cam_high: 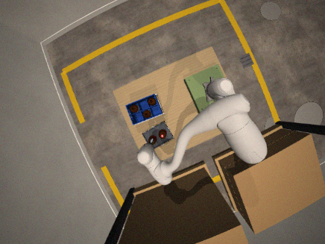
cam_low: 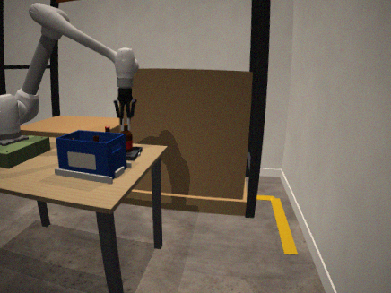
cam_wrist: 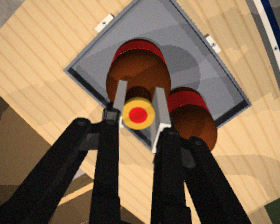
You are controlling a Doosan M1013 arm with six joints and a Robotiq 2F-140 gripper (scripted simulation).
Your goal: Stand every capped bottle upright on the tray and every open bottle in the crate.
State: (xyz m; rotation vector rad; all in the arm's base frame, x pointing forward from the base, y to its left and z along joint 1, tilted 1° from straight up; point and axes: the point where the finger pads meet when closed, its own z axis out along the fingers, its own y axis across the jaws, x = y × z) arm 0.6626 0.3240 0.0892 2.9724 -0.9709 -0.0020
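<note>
We are seeing two brown bottles (cam_high: 152, 139) (cam_wrist: 139, 75) (cam_high: 162, 133) (cam_wrist: 192, 120) standing on the gray tray (cam_high: 169, 127) (cam_wrist: 165, 22), and three sitting in the blue crate (cam_high: 144, 104) (cam_low: 91, 154).

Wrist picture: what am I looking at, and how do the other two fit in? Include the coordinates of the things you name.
The white machine (cam_high: 190, 126) (cam_low: 90, 39) is a robot arm. One picture looks down from above, one from the side; the wrist picture looks along its black jaws. On the wooden table (cam_high: 121, 95) (cam_low: 27, 181) (cam_wrist: 30, 50) are a blue crate (cam_high: 143, 105) (cam_low: 108, 159) (cam_wrist: 274, 15) with three brown bottles and a grey tray (cam_high: 158, 127) (cam_low: 134, 153) (cam_wrist: 165, 30) with two. The jaws grip one tray bottle (cam_high: 152, 140) (cam_low: 128, 141) (cam_wrist: 138, 75) by its neck.
</note>
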